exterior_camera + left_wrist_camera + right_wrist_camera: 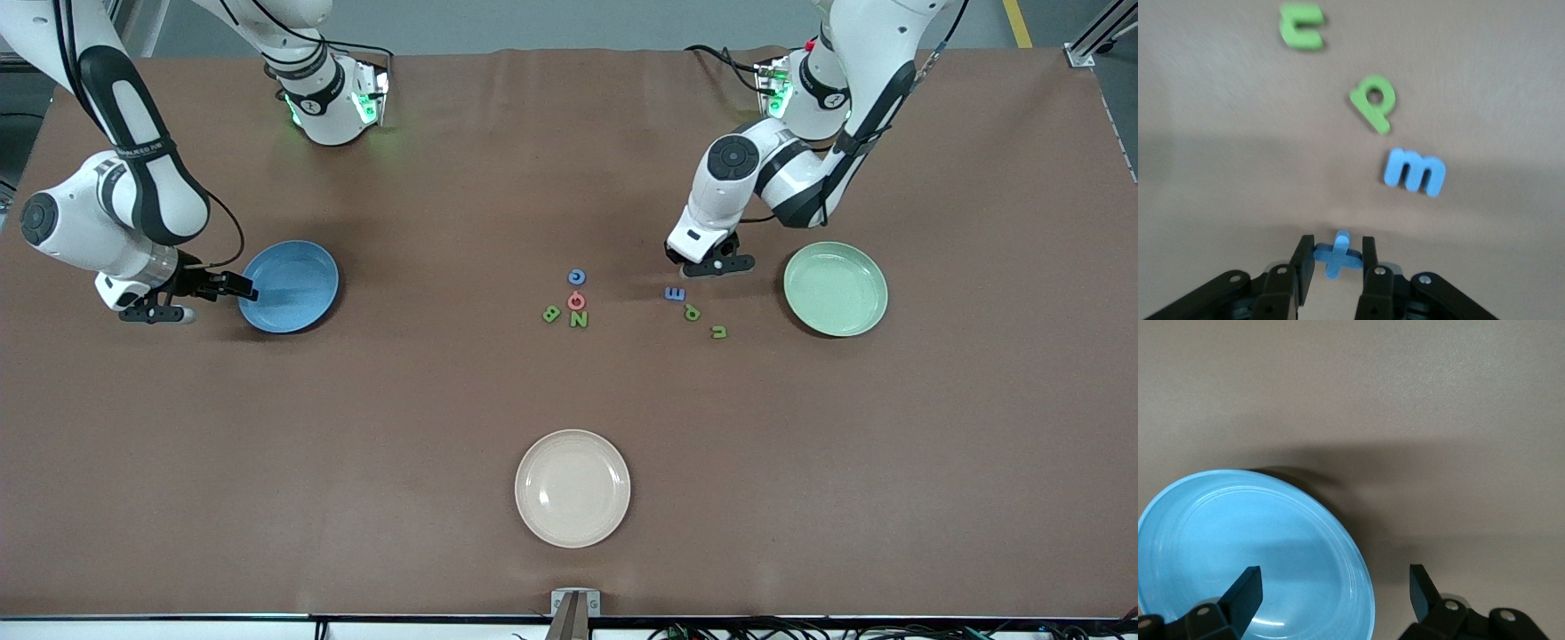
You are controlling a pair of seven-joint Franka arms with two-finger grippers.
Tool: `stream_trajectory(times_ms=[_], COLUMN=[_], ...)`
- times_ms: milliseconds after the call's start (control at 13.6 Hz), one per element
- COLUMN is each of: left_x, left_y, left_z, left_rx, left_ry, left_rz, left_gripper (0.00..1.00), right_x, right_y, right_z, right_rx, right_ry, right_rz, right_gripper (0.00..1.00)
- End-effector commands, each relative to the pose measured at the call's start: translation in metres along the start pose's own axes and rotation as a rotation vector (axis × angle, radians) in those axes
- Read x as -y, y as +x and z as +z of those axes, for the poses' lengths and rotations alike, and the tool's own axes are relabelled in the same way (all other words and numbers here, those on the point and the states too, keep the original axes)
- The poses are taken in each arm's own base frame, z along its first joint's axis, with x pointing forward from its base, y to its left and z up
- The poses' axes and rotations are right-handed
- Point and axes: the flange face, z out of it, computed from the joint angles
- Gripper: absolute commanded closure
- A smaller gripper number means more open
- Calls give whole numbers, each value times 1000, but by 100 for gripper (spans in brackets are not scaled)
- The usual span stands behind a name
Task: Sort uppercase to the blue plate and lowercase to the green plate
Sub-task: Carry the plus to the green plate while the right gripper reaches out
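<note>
Brown table: left pincer point(1335, 257) pinches blue t point(1336, 253); right pincer point(1335, 587), apparently waiting, gapes.

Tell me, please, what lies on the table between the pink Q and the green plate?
In the front view, the blue m, green p and green u lie between the pink Q and the green plate.
</note>
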Motion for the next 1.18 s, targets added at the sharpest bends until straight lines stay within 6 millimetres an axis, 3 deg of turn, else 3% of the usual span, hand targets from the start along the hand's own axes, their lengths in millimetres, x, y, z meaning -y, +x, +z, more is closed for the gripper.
stream_trajectory(times_ms=[0,221,369,516,664,811,959,1106], left_x=[14,45,67,94,121,150,183,212], left_y=[5,21,29,38,47,52,59,64], left_z=[-25,-32,-33,-32,-31,-26,-23,-20], left_rx=[-63,-75,-73,-65,-52,-29,-4,19], left_ry=[43,70,90,108,123,140,147,151], left_rz=[-3,41,80,117,158,207,245,282], left_gripper=[77,77,77,77,77,77,77,77], right_x=[20,81,131,204,284,346,389,411], right_y=[-10,-10,-14,-21,-36,-49,-54,-51], right_z=[6,-6,-19,-31,-26,-23,-9,-3], right_rx=[-17,4,24,29,41,-12,1,9], right_ry=[55,142,143,133,112,119,108,105], right_rz=[19,79,147,243,339,460,608,685], right_gripper=[3,3,3,3,3,5,6,8])
